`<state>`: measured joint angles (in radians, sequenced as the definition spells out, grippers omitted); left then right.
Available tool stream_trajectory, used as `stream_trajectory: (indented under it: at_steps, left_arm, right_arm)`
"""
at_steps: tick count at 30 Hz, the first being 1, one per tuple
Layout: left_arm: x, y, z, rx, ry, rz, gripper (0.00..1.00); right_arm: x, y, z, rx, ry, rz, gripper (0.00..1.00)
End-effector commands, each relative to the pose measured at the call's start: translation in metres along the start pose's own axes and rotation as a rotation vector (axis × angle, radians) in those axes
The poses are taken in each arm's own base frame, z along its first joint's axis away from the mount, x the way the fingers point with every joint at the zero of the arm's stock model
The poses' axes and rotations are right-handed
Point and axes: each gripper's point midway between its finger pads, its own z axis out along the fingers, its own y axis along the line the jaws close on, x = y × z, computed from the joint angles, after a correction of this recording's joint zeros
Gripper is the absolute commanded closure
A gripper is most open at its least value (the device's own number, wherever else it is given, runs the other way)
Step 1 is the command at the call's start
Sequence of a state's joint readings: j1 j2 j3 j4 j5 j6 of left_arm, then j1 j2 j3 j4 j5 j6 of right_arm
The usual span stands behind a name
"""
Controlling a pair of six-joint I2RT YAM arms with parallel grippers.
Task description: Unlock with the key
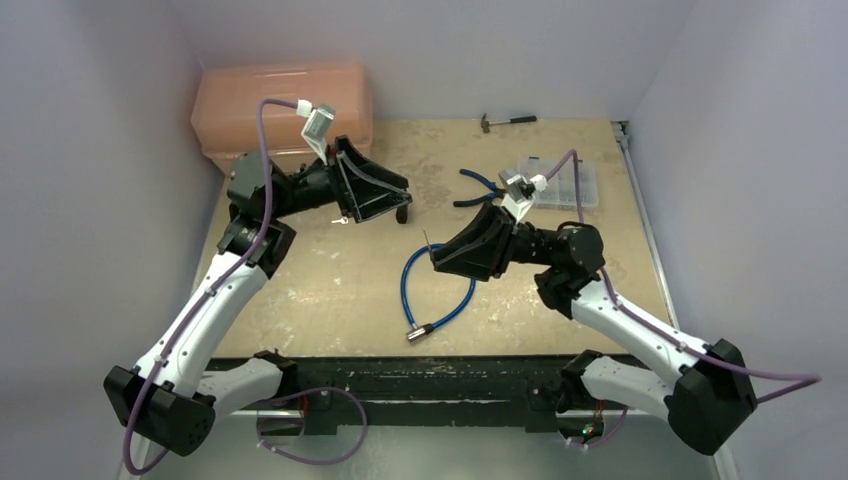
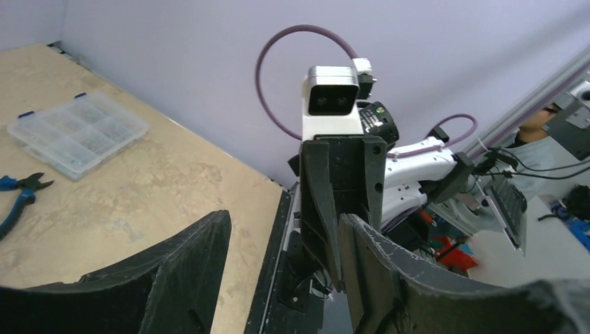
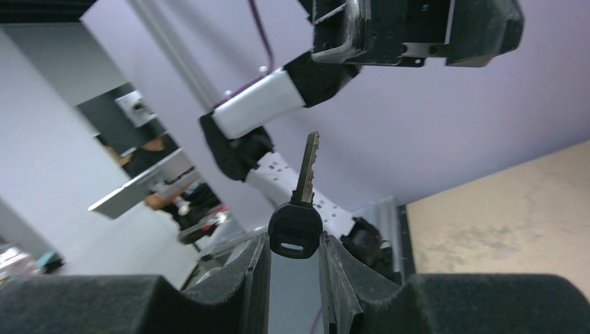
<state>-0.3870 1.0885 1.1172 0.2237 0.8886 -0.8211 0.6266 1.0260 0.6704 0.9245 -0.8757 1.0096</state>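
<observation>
Your right gripper (image 3: 293, 250) is clamped on the black head of the key (image 3: 296, 231). The toothed blade sticks straight out past the fingertips, free in the air. In the top view this gripper (image 1: 440, 255) sits near mid-table and faces the left gripper (image 1: 385, 195), with a strip of bare table (image 1: 330, 290) between them.

Your left gripper (image 2: 285, 223) has its jaws spread wide. Nothing shows between them in the wrist view except the right arm's gripper, seen head-on through the gap.

Around the right gripper, room is tighter. The blue cable (image 1: 440, 290) loops on the table just below it, its metal end (image 1: 420, 332) toward the near edge. The blue-handled pliers (image 1: 478, 190) lie just behind it, next to the clear parts box (image 1: 565, 182).

The orange toolbox (image 1: 285, 105) fills the back-left corner behind your left arm, close against it. A hammer (image 1: 508, 121) lies at the far edge by the back wall. The right table edge (the one with the metal rail) is well apart from both grippers. The widest bare stretch is the front-left part of the table.
</observation>
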Motion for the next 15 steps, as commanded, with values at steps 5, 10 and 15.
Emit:
stream_trajectory:
  at_steps: [5,10,15]
  left_arm:
    - [-0.006,-0.043,-0.009,0.169,-0.024,0.034,0.39]
    - [0.002,-0.055,-0.011,0.244,-0.017,0.018,0.39]
    - [0.015,-0.055,-0.004,0.261,0.015,-0.011,0.40]
  right_arm:
    - [-0.013,0.051,-0.003,-0.289,-0.011,0.009,1.00]
    - [-0.020,0.048,0.002,-0.311,-0.026,0.026,1.00]
    - [-0.025,0.042,0.007,-0.316,-0.031,0.043,1.00]
